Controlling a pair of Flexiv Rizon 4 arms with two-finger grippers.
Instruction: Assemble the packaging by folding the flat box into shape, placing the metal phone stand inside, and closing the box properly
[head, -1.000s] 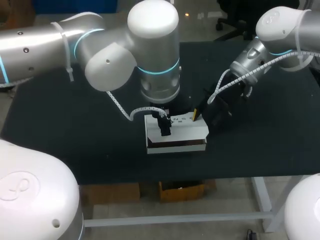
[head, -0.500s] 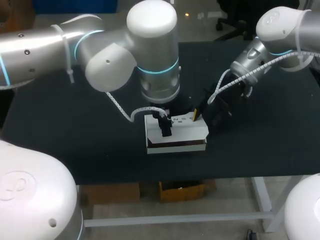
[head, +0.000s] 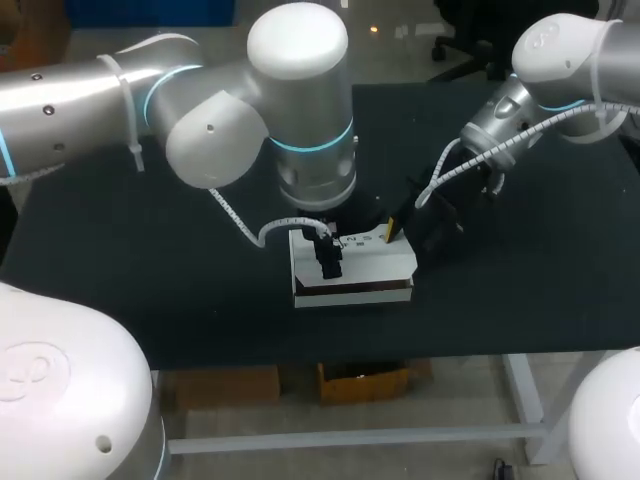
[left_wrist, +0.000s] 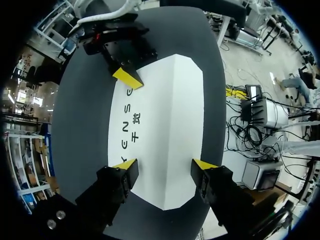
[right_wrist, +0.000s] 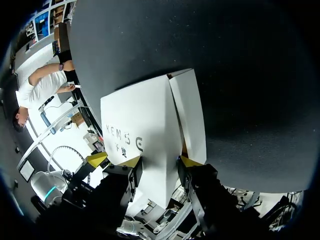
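Silver and white, the left arm (head: 200, 110) comes in over the black worktop (head: 120, 250) and ends straight above the box (head: 355, 270). Its gripper (head: 328, 258) points down at the box's left half. In the left wrist view the jaws stand wide apart, one yellow tip over the lettered panel and the other over the plain panel beside it. Nothing is pinched between them, and I cannot tell whether the tips touch the card.

The box is white cardboard and lies lengthwise near the front edge of the worktop. A crease runs along it between the lettered panel and the plain one.

The right gripper (head: 395, 230) sits at the box's right rear corner. In the right wrist view its jaws are clamped on that end of the box. One tip rests on the lettered panel and the other on the narrower panel past the crease, with white card filling the gap between them. The right arm (head: 540, 90) slopes up and away from the box to the right and rear.
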